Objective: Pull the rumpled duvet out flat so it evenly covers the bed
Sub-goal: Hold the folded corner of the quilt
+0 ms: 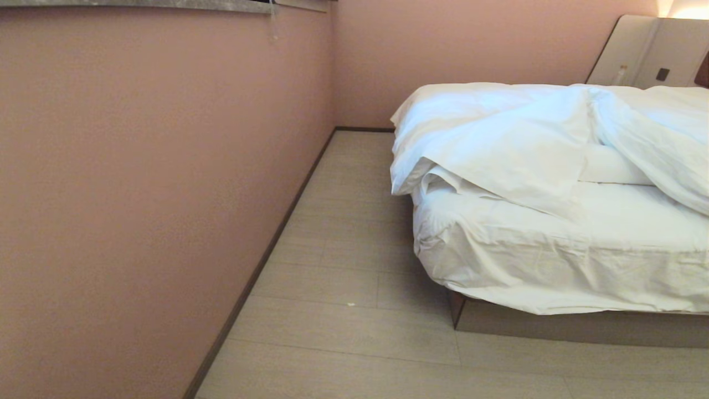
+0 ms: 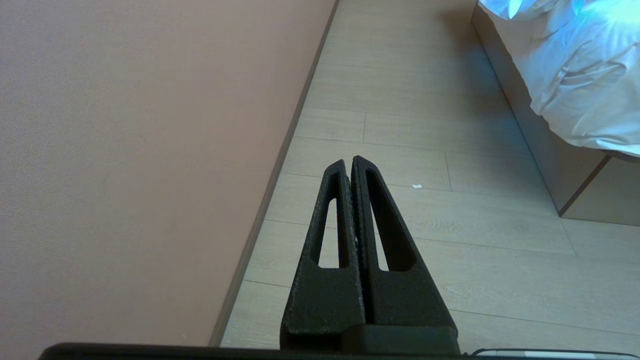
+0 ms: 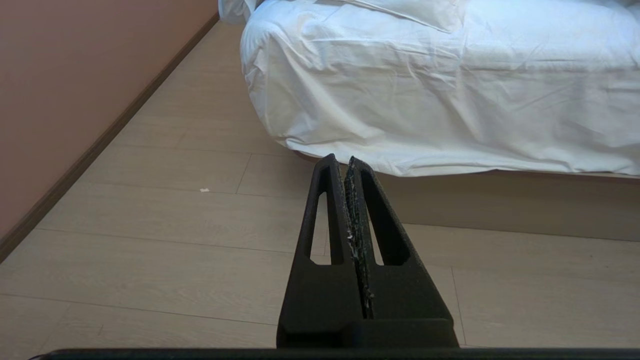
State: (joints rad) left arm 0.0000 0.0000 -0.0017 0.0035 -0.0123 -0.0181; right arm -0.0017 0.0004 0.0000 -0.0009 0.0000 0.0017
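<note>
duvet (image 1: 498,138): creased matt cloth | floor (image 1: 343,288): matt wood-look planks

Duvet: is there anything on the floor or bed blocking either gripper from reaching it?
Nothing visible does. The duvet lies bunched on the bed. Both the left gripper and right gripper are shut, with the bed ahead of the right one, bare floor ahead of the left and a tiny white speck on it.

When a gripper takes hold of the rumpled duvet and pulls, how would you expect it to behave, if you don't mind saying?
The duvet is probably floppy: it lies in soft folds and droops over the bed corner. Its puffy bulk suggests it is light for its size, though awkward to drag. It would likely slide over the fitted sheet, perhaps trailing unevenly from one pinched point.
</note>
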